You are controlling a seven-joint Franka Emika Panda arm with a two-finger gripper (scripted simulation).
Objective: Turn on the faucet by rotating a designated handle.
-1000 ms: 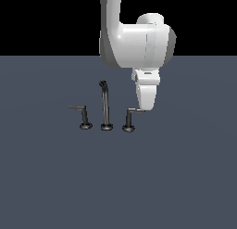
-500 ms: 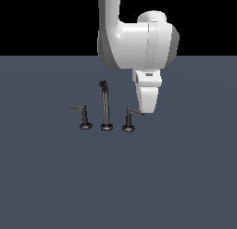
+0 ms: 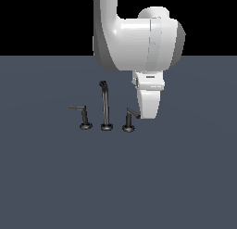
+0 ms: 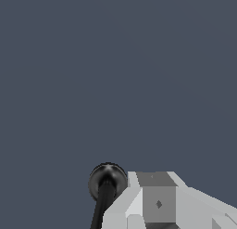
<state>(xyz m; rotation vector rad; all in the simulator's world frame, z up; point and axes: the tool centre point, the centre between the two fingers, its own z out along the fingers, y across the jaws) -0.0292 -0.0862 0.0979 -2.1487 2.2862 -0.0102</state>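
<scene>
Flat slate-blue floor [image 3: 55,186] fills the lower part of the exterior view, with plain black behind it above the horizon line. On that floor, near the middle, stands the faucet [image 3: 106,107], three small dark pieces set in a short row. The handle [image 3: 129,119] is the piece at the exterior view's right end of the row: a short bent lever on a wide round base, its arm reaching toward the exterior view's right. Its outer end meets the white body of the gripper [image 3: 147,116], which hangs just beside it, so whether they touch cannot be told. The tall thin spout [image 3: 105,103] rises just beside the handle, in the middle of the row, with its bent tip at the top. Past the spout, at the exterior view's left end, sits the slimmer lever [image 3: 81,116], its arm pointing toward the exterior view's left, well apart from the gripper.

Above the gripper, the arm's bulky white link [image 3: 139,38] crosses the black background and hides the floor behind it.

In the wrist view, the handle's round dark base [image 4: 108,179] sits right against the pale grey blocks of the gripper [image 4: 157,202], with its dark arm running out of frame. Whether the jaws are apart or together cannot be told from either view
</scene>
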